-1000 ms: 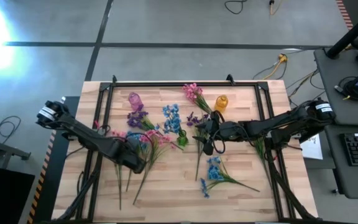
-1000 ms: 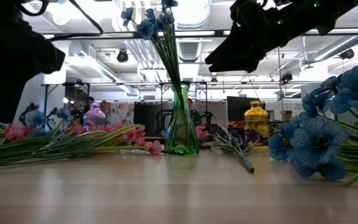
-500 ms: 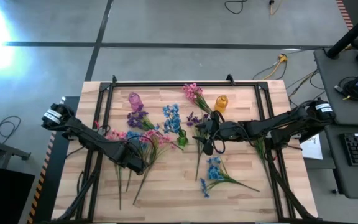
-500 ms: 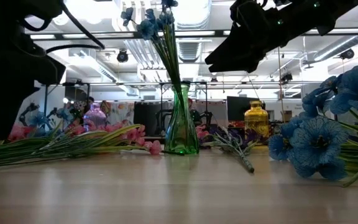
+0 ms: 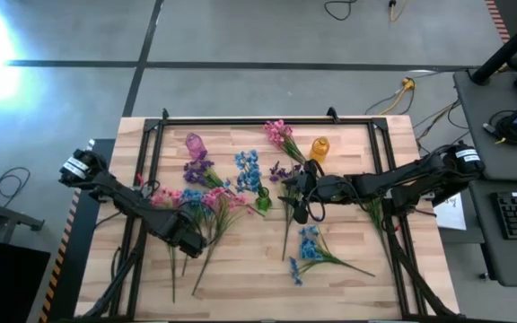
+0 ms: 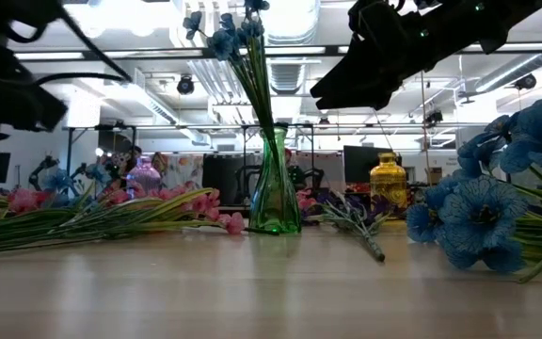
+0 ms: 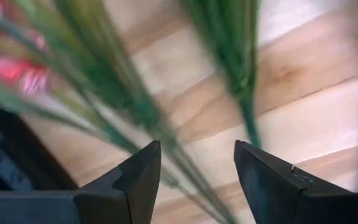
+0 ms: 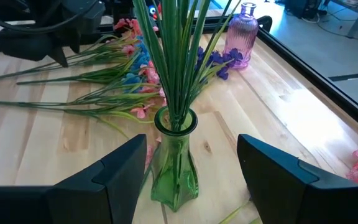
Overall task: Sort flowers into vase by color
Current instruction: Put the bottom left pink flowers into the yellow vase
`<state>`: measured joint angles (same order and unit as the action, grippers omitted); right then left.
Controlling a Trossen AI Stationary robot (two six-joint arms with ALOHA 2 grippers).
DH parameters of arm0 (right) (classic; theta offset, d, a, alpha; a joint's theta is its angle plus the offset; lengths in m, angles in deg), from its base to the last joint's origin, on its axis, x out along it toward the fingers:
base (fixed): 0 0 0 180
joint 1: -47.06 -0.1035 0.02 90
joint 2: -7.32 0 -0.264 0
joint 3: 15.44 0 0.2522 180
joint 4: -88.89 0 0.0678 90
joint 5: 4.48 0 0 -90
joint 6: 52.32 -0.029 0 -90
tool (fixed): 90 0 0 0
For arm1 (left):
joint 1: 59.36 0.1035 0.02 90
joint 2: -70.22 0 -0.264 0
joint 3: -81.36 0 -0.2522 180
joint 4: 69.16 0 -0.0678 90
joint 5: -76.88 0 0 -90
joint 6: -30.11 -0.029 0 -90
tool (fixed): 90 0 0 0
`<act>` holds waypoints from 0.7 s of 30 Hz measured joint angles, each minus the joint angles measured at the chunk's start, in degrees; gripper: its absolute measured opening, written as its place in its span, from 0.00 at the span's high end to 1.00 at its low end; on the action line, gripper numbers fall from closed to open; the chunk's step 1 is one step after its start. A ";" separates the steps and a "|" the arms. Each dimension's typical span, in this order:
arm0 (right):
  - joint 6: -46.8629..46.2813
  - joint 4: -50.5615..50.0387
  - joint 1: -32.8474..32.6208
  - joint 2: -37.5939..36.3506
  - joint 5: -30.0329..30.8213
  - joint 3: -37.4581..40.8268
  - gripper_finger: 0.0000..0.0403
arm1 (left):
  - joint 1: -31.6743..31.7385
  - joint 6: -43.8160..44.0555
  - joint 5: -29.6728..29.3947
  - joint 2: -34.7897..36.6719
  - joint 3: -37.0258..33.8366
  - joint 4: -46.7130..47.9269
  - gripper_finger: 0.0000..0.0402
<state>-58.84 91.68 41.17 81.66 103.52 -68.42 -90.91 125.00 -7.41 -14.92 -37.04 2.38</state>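
A green glass vase (image 5: 261,204) stands mid-table and holds blue flowers (image 5: 247,170) by their stems (image 8: 174,56). My right gripper (image 8: 191,163) hovers open just to the vase's right, with one finger on each side of the vase's line and touching nothing. My left gripper (image 5: 189,240) points down, open, over the stems (image 7: 129,106) of a pile of pink and blue flowers (image 5: 200,202) lying on the table's left half. Pink blossoms (image 7: 17,68) show in the left wrist view. A purple sprig (image 5: 282,172) and a blue sprig (image 5: 308,247) also lie flat.
A purple vase (image 5: 195,144) and an amber vase (image 5: 319,148) stand toward the far edge. Pink flowers (image 5: 277,133) are near the amber vase. A black frame (image 5: 240,119) rims the wooden table. Bare wood lies along the near edge (image 5: 249,287).
My left gripper has sunk a little and drifted toward the table's near edge over the pile of stems, tipping slightly as it went. My right gripper and the flowers have kept still.
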 joint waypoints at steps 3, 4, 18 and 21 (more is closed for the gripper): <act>0.09 0.00 0.00 0.00 -0.02 0.00 0.39 | -2.01 3.30 0.36 0.11 0.00 0.99 0.52; 0.13 0.00 0.00 0.00 -0.02 0.00 0.39 | -2.76 4.59 0.38 0.11 0.00 0.87 0.52; 1.40 0.28 0.00 0.00 -0.02 0.00 0.39 | -8.11 16.00 -3.41 0.11 -1.33 0.91 0.52; 1.69 0.28 0.00 0.00 -0.02 0.00 0.39 | -8.17 17.26 -3.67 0.11 -2.56 -0.40 0.52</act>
<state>-57.15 91.97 41.17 81.66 103.50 -68.42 -99.09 142.26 -11.08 -14.81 -39.61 1.97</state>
